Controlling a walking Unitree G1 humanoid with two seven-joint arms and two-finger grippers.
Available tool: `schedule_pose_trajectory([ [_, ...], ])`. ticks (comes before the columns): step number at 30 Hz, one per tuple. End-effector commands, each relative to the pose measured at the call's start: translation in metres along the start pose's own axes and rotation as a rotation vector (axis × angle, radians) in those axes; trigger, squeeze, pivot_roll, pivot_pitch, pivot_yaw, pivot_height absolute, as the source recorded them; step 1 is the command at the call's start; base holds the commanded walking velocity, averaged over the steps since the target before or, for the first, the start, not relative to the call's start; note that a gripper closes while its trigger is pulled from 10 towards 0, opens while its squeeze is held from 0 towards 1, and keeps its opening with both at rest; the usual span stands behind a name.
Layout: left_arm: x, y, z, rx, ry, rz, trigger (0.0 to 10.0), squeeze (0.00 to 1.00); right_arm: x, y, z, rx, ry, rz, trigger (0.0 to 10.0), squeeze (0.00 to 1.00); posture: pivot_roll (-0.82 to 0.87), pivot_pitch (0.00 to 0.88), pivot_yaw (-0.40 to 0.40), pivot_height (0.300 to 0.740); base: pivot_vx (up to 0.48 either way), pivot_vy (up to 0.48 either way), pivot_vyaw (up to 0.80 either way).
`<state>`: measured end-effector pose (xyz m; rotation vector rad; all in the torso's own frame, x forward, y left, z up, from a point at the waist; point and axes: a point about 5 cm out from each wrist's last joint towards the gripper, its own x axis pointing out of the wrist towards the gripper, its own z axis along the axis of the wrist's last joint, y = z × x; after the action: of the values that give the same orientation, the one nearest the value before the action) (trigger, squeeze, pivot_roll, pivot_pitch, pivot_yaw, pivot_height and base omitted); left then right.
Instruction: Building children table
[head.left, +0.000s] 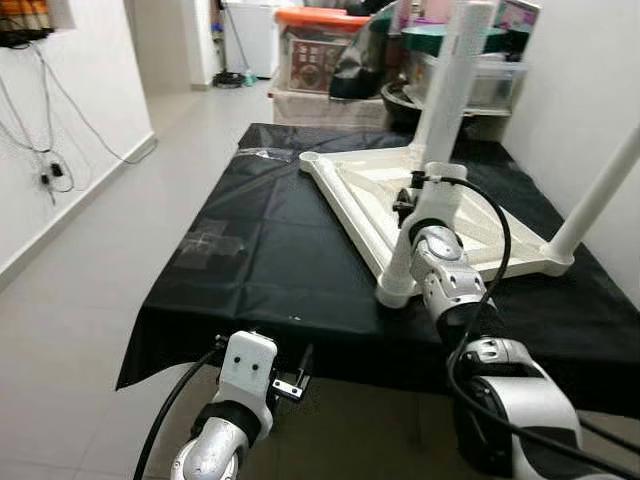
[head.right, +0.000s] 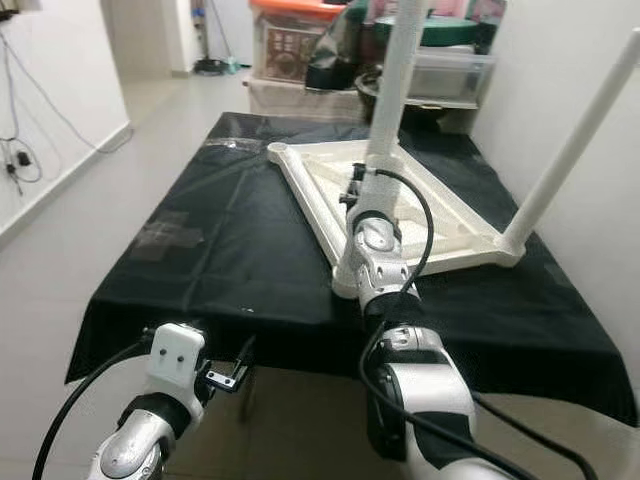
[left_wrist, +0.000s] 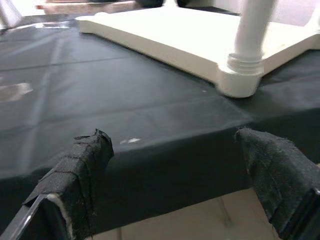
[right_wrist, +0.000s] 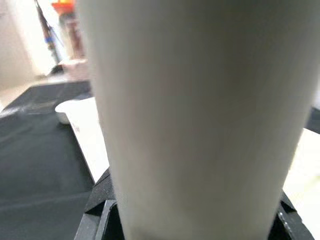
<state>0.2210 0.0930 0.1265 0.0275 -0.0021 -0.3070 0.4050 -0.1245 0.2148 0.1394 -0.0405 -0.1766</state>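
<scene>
The white tabletop (head.left: 400, 200) lies upside down on the right half of the bench (head.left: 260, 260), which is draped in a black cloth. A leg (head.left: 452, 80) stands up from the tabletop at the near corner, tall and a little tilted. Another leg (head.left: 600, 190) rises from the right corner, leaning to the right. The far left corner socket (head.left: 310, 158) has no leg in it.

The right gripper (head.left: 415, 195) is up against the near leg, low on it. In the right wrist view the leg (right_wrist: 195, 115) stands right between the black fingers (right_wrist: 97, 210), which sit either side of it, so they look closed on it. The silver right arm (head.left: 450, 280) comes in over the near edge of the bench.

The left gripper (left_wrist: 170, 165) hangs low at the near left, just off the front edge of the bench and apart from the tabletop. Its fingers (left_wrist: 85, 165), wrapped in black tape, are spread wide with nothing between them. The near leg's base (left_wrist: 245, 75) is seen beyond them.

A patch of clear tape (head.left: 208, 243) sticks to the cloth on the left. Past the far end of the bench are stacked storage boxes (head.left: 320, 50), one with an orange lid, and a black bag (head.left: 362, 55). Cables (head.left: 40, 120) hang on the left wall.
</scene>
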Motion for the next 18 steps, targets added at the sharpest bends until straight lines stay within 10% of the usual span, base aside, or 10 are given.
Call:
schedule_pose_trajectory([
  [1,0.0,-0.001,-0.005,-0.005,0.026,-0.007,10.0,0.0,-0.006,0.023,-0.006,0.103,0.009,0.1,10.0,1.0,0.09,0.051,-0.08,0.74,0.0,0.0,0.0],
  [8,-0.001,-0.001,-0.006,-0.005,0.028,-0.006,10.0,0.0,-0.006,0.031,0.0,0.089,-0.053,0.161,10.0,1.0,0.09,0.04,-0.078,0.74,0.0,0.0,0.0],
  [9,-0.002,-0.002,-0.007,-0.006,0.029,-0.009,10.0,0.0,-0.006,0.033,0.006,0.151,-0.078,0.355,10.0,0.0,0.09,0.012,-0.076,0.74,0.0,0.0,0.0],
  [12,-0.002,-0.002,-0.007,-0.006,0.029,-0.01,10.0,0.0,-0.007,0.034,0.008,0.168,-0.086,0.431,10.0,0.0,0.09,0.01,-0.076,0.74,0.0,0.0,0.0],
  [18,-0.003,-0.004,-0.009,-0.007,0.033,-0.021,10.0,0.0,-0.026,0.028,-0.002,-0.003,0.063,1.143,10.0,0.0,0.09,0.0,-0.082,0.74,0.0,0.0,0.0],
])
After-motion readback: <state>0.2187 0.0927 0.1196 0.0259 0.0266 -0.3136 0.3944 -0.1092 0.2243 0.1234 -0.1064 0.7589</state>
